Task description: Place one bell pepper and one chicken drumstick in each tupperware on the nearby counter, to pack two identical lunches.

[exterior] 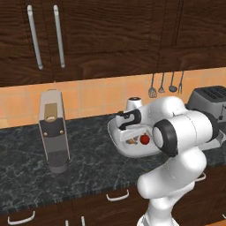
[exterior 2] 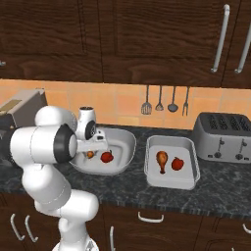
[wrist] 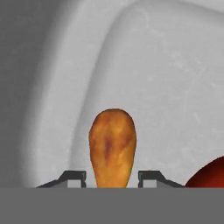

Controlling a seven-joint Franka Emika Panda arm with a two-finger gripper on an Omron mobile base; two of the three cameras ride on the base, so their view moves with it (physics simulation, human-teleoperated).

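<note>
The rounder tupperware tub (exterior 2: 128, 142) (exterior: 115, 143) holds an orange-brown chicken drumstick (wrist: 113, 140) (exterior 2: 90, 155) (exterior: 131, 141) and a red bell pepper (exterior 2: 106, 157) (exterior: 144, 139) (wrist: 211, 174). My gripper (wrist: 112, 177) (exterior 2: 91, 148) (exterior: 129, 132) hangs low inside this tub, right over the drumstick. Its fingertips (wrist: 72, 177) stand on either side of the drumstick's narrow end with a thin gap on each side, so the gripper is open. The rectangular tupperware tray (exterior 2: 171, 185) to the right holds another drumstick (exterior 2: 162, 160) and pepper (exterior 2: 177, 163).
A silver toaster (exterior 2: 225, 137) (exterior: 209, 99) stands right of the tray on the dark counter (exterior: 88, 167). A tall coffee machine (exterior: 54, 132) stands at the left. My white wrist (exterior: 134, 103) sits above the tub. Utensils (exterior 2: 159, 100) hang on the wall.
</note>
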